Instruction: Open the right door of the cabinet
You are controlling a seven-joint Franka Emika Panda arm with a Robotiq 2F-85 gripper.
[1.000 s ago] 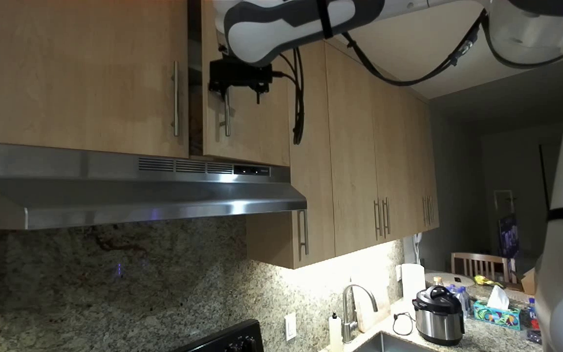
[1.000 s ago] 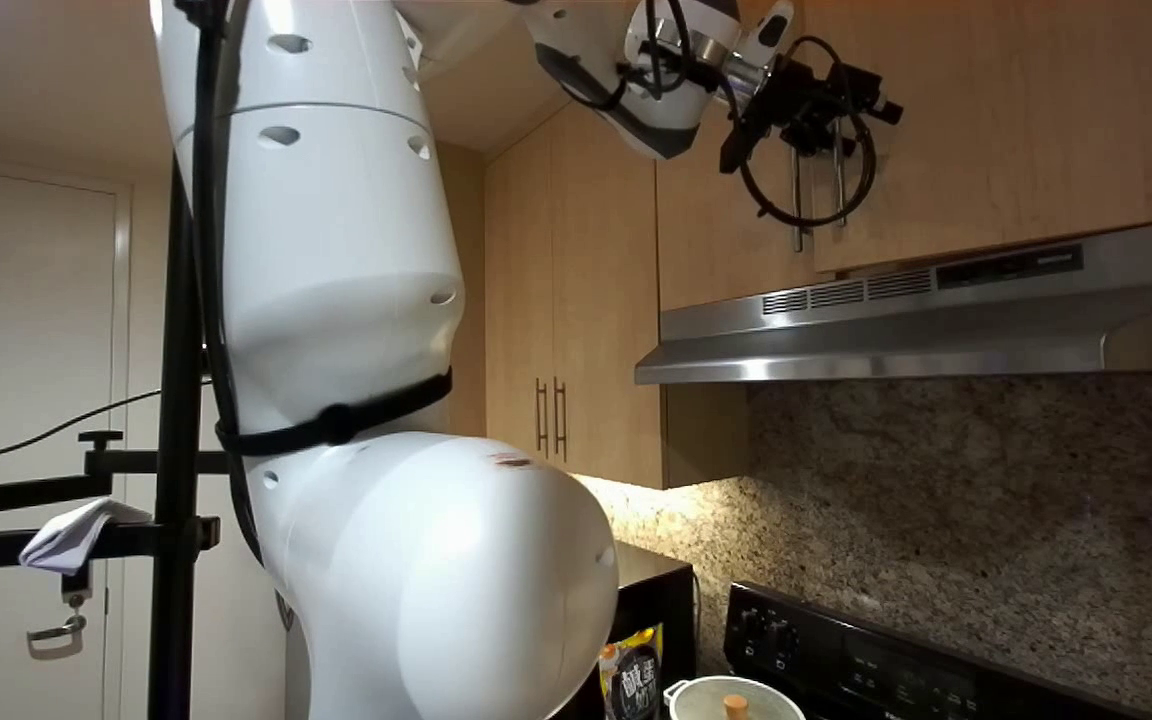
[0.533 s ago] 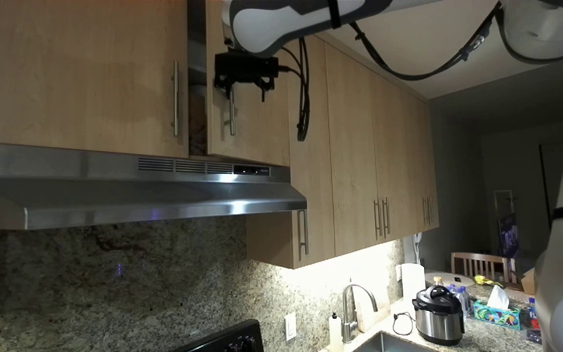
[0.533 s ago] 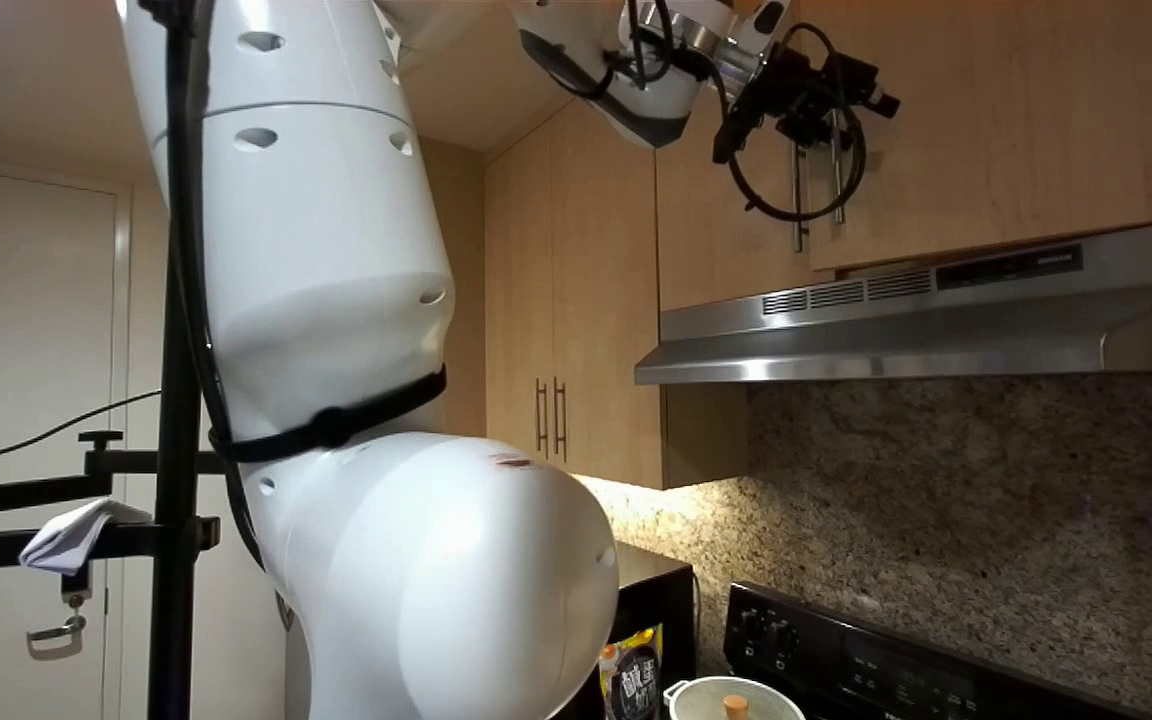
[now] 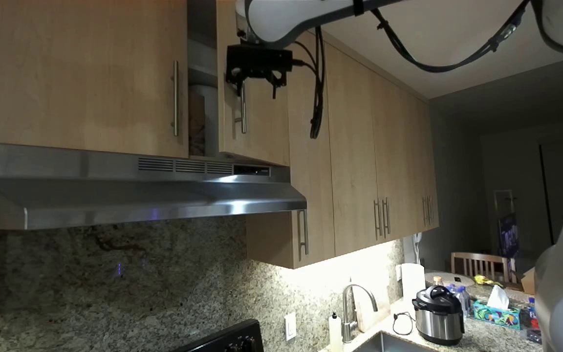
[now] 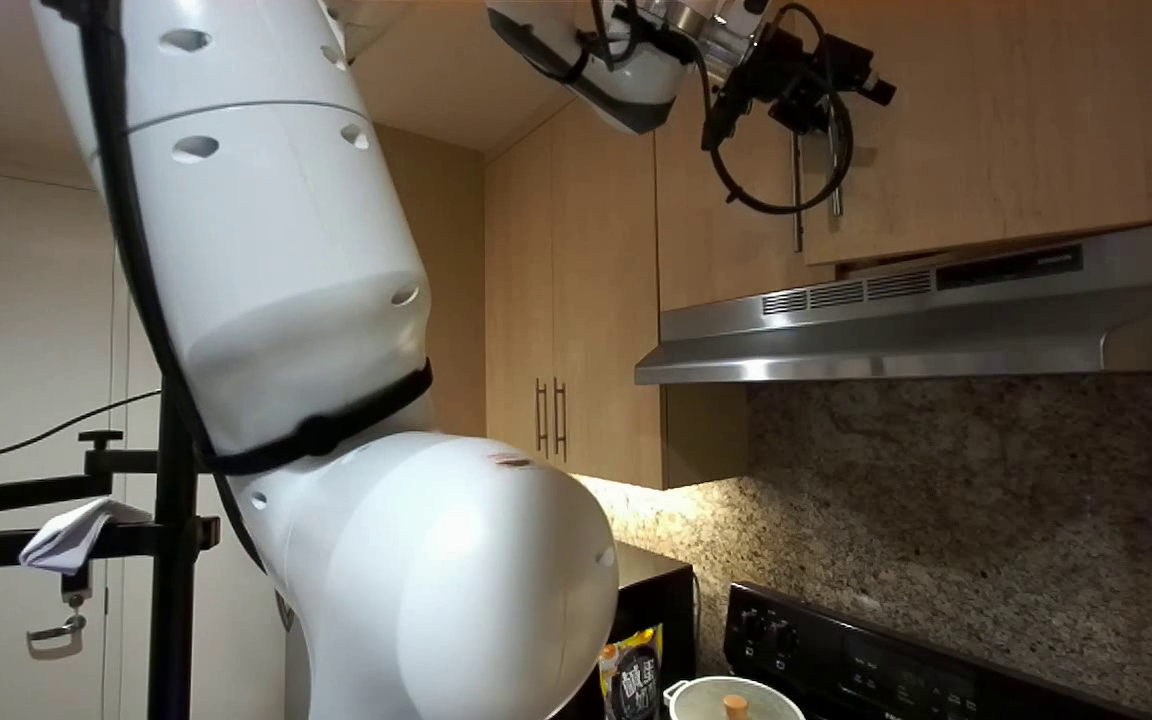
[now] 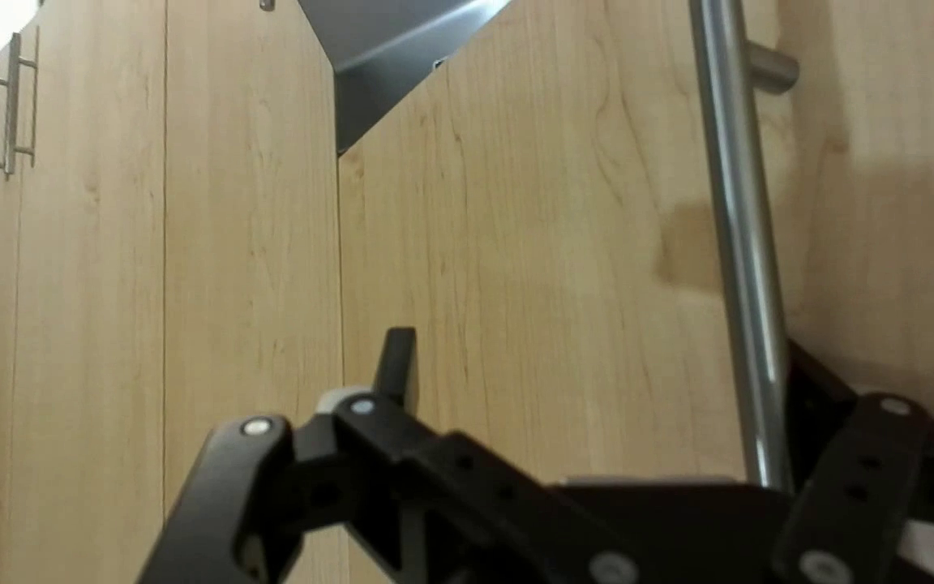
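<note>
Metal and upright, the handle [image 7: 744,243] of the right door [image 5: 267,120], partly open above the hood [image 5: 140,193], is being framed by fingers [image 7: 398,365] being held wide apart, one just beside it, toward the free edge [image 5: 222,124].

Tan, brown-grained right door [image 7: 532,268]
</note>
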